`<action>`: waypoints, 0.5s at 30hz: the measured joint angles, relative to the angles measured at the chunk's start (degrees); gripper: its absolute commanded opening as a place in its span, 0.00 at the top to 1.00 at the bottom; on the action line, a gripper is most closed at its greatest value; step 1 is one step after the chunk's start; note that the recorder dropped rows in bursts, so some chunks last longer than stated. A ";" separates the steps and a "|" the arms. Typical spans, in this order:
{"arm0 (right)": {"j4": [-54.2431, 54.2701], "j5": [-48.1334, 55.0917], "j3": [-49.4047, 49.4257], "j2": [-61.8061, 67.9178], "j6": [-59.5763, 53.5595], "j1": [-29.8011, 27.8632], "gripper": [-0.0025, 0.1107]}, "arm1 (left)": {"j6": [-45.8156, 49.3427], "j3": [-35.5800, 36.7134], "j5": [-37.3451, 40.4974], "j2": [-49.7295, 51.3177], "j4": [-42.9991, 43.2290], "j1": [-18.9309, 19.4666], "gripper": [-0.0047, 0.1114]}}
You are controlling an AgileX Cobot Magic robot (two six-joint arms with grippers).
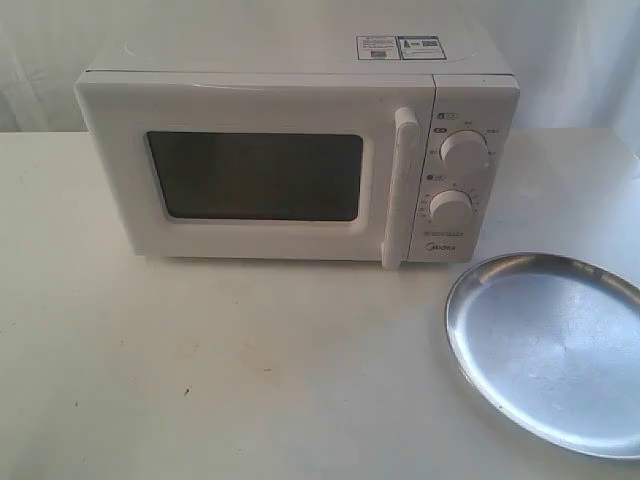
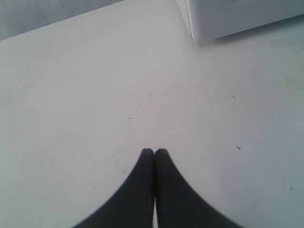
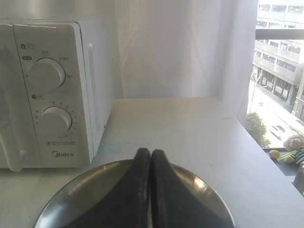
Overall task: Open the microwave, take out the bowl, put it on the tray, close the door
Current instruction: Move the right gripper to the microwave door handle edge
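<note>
The white microwave (image 1: 300, 150) stands at the back of the table, its door (image 1: 255, 175) shut, with the vertical bar handle (image 1: 402, 190) beside two round dials (image 1: 463, 150). The silver tray (image 1: 550, 350) lies empty at the front right. The bowl is hidden from every view. Neither arm shows in the exterior view. In the left wrist view my left gripper (image 2: 154, 151) is shut with nothing in it, over bare table near a microwave corner (image 2: 192, 28). My right gripper (image 3: 150, 152) is shut and empty above the tray (image 3: 85, 190), facing the dial panel (image 3: 47, 95).
A white curtain hangs behind the table (image 1: 200, 370). In the right wrist view beyond the table's right edge (image 3: 266, 156) is a window with buildings and small toys (image 3: 289, 147) on the sill.
</note>
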 measured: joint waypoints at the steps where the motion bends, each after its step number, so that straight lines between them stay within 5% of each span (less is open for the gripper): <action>1: 0.00 0.00 0.00 0.00 0.00 0.00 0.98 | 0.00 0.00 0.00 0.00 0.00 0.00 0.96; 15: 5.27 -11.18 0.00 0.00 21.26 0.00 0.98 | 0.00 0.00 0.00 0.00 0.00 0.00 0.96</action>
